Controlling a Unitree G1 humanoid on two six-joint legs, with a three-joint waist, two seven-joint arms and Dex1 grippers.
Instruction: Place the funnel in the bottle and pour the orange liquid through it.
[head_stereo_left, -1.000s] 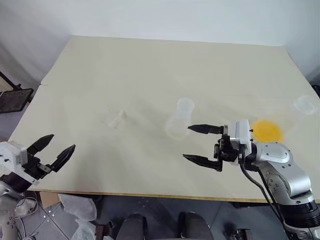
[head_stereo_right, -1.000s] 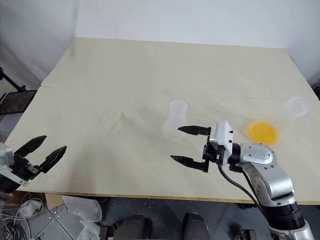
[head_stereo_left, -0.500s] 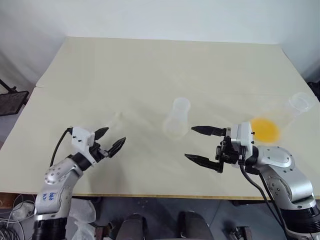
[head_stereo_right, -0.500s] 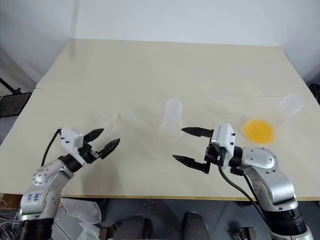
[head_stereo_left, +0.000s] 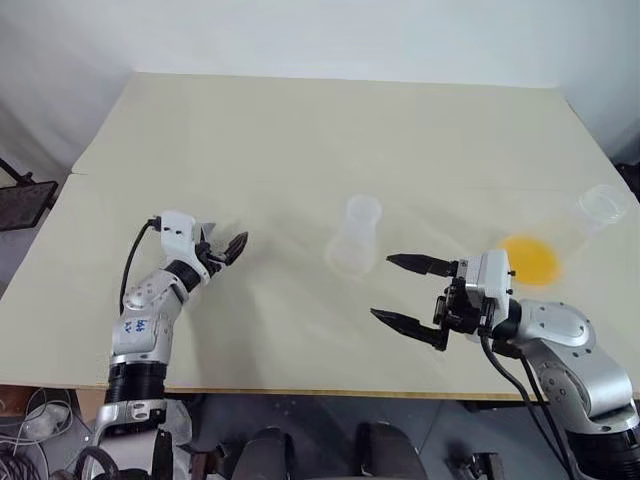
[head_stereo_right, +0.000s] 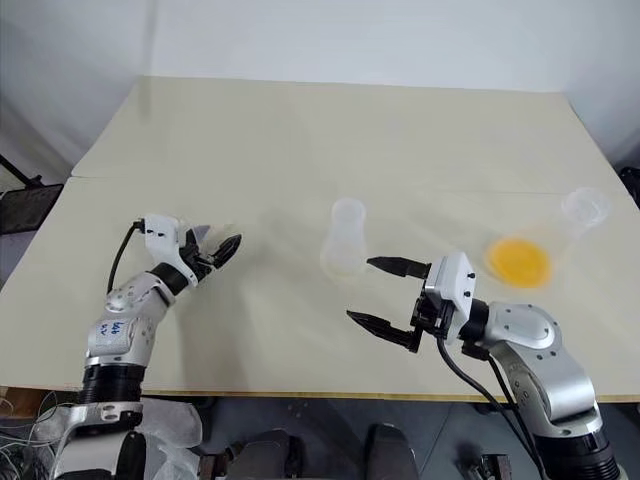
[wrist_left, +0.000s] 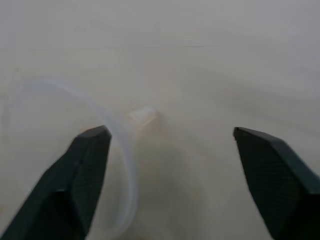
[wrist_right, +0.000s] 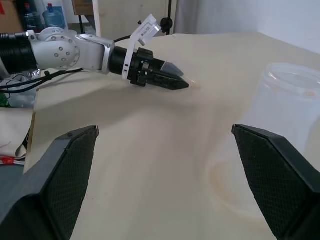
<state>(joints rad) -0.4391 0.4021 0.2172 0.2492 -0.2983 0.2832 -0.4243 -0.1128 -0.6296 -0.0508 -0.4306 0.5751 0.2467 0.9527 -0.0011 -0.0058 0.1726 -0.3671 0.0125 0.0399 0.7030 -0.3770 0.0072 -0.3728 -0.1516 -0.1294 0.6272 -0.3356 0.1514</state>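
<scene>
The funnel (wrist_left: 142, 115) lies on its side on the table, very faint; its stem points away between my left gripper's open fingers and its flared rim curves round one finger (wrist_left: 82, 170). My left gripper (head_stereo_left: 228, 248) sits low over the table at the funnel. The bottle (head_stereo_left: 355, 238), a clear conical flask, stands upright mid-table. The orange liquid (head_stereo_left: 530, 258) pools in a broader clear flask (head_stereo_left: 604, 204) at the far right. My right gripper (head_stereo_left: 383, 287) hovers open and empty just in front of and to the right of the bottle.
The pale table (head_stereo_left: 300, 130) stretches far behind the objects, and its front edge runs close below both arms. A black stand (head_stereo_left: 25, 195) sits off the table's left side. In the right wrist view the left gripper (wrist_right: 172, 82) shows across the table.
My left arm has swung in from the table's front-left corner, forward and rightward, to the funnel, and its fingers now straddle it. The right gripper has stayed put and open.
</scene>
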